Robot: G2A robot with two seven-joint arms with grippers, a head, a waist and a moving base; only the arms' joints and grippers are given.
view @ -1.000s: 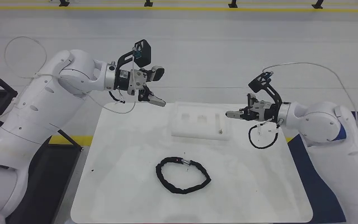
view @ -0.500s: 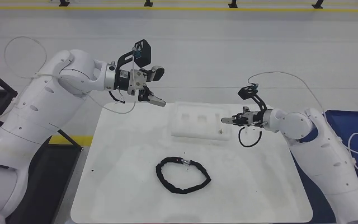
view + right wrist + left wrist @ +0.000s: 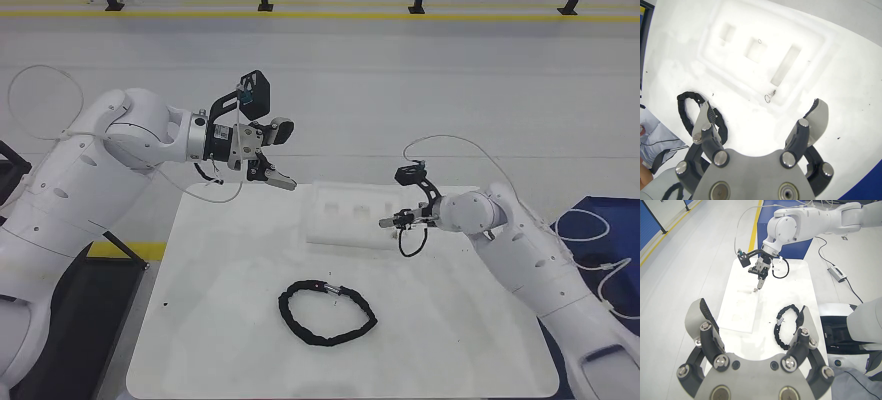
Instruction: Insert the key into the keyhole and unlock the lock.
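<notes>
The right gripper [image 3: 762, 109] is released, its two fingers spread wide with nothing between the pads. It hangs low over the near corner of the white foam tray [image 3: 340, 238], tips pointing along the tray. The key [image 3: 770, 95] lies flat on the foam just ahead of those tips, roughly in line with the gap between the fingers and apart from both. Its thin wire ring faces the gripper and its dark end points at the end of the long slot cut in the tray. In the left wrist view the same gripper [image 3: 760, 286] points down with the key [image 3: 755, 290] just beside its tip; whether they touch there I cannot tell.

The lock [image 3: 327, 312] – a black sleeved cable closed into a loop, with a short metal barrel at the join – rests on the white table [image 3: 220, 300], off to one side of the right gripper and nearer the robot, well apart from the key.

The left gripper [image 3: 753, 313] is also released, fingers wide and holding nothing. It hovers [image 3: 285, 183] above the table's far edge, beside the tray's other end, with the lock [image 3: 785, 328] well ahead of it – partly behind one finger in its own wrist view
</notes>
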